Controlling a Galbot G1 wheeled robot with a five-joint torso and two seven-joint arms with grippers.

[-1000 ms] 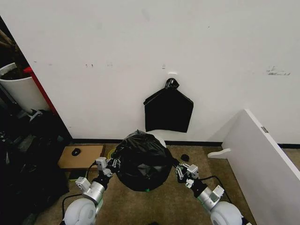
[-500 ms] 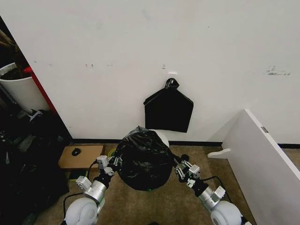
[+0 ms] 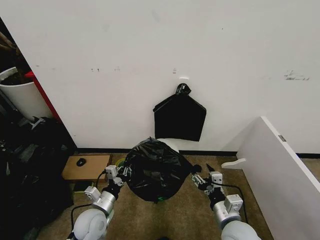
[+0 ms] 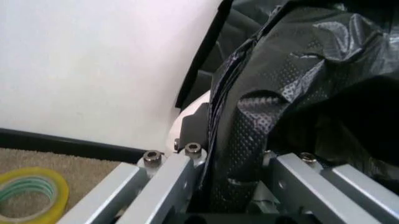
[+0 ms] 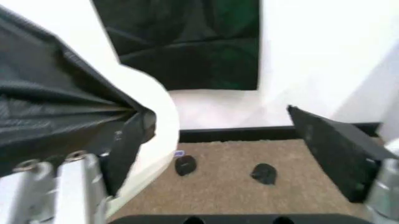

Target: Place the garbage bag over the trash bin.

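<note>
- Fingers: left gripper (image 4: 234, 186) clamps garbage bag (image 3: 154, 169); right gripper (image 3: 204, 179) spread, apparently holding nothing.
- Advice: draw film evenly down trash bin (image 5: 159, 116).

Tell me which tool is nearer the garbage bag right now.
Left. The left tool is clamped on the garbage bag at the bin's left side. The right tool is open with one finger touching the bag's right side, not holding it.

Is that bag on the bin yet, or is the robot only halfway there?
Mostly on: the garbage bag drapes over the trash bin, with a white patch showing at the back. The left gripper pinches the plastic. The right gripper is open beside the bin. The bag needs pulling down all round.
</note>
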